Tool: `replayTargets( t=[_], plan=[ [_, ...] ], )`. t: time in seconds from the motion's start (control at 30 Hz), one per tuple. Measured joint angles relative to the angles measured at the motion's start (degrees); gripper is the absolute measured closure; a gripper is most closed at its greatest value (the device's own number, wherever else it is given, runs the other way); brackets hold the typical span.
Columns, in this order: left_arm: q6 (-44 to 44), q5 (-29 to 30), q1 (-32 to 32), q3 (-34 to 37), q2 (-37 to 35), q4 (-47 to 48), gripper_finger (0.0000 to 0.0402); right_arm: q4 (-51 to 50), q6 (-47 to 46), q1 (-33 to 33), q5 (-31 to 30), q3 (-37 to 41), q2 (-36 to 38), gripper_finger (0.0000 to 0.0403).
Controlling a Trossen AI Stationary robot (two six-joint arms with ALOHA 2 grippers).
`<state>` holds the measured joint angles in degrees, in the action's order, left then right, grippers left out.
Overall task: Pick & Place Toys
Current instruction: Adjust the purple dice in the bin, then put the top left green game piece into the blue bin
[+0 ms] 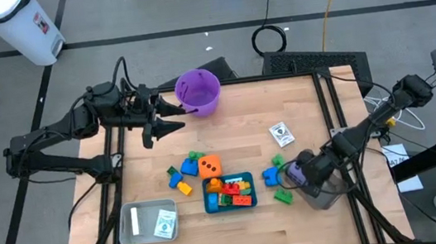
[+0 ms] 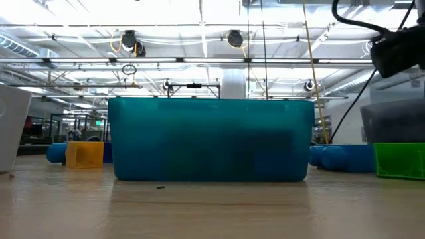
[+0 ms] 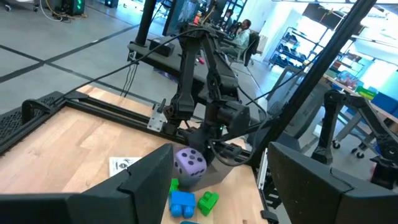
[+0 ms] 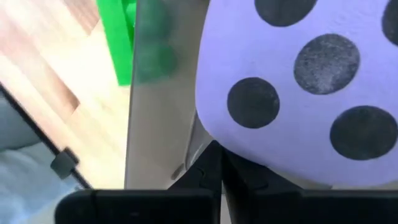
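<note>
- Wooden desk point(image 1: 240, 236) sits on a grey floor with cables.
- Right claw point(image 1: 297, 170) is clenched, right by the purple die point(image 3: 189, 163) at the grey tray point(image 1: 324, 200). It does not grip the die.
- Green bricks point(image 1: 282, 196) and a blue brick point(image 1: 272, 174) lie just beside.
- Teal tray point(image 1: 230, 204) holds more bricks; the orange die point(image 1: 210, 166) touches it.
- Left claw point(image 1: 174, 116) hangs released near the bucket point(image 1: 198, 91).

left hand point(image 1: 169, 118) open, raised at table's far left, right hand point(image 1: 301, 172) closed, low at right
</note>
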<state>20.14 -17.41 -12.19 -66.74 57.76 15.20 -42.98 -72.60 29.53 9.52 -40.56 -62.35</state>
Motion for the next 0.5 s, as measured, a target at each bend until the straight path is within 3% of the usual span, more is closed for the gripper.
replayTargets(
  t=[0.17,0.3,0.5],
  plan=[
    [0.1,0.2,0.0,0.0,0.0,0.0,0.0133,0.0,1.0,-1.4,-0.3,0.0,0.0,0.0401],
    [1.0,1.0,0.0,0.0,0.0,0.0,0.0133,-0.1,2.8,-2.2,2.8,0.0,0.1,0.0402],
    [1.0,1.0,0.0,0.0,0.0,0.0,0.0133,0.1,0.7,-2.5,4.2,0.0,4.3,0.0402]
  ],
)
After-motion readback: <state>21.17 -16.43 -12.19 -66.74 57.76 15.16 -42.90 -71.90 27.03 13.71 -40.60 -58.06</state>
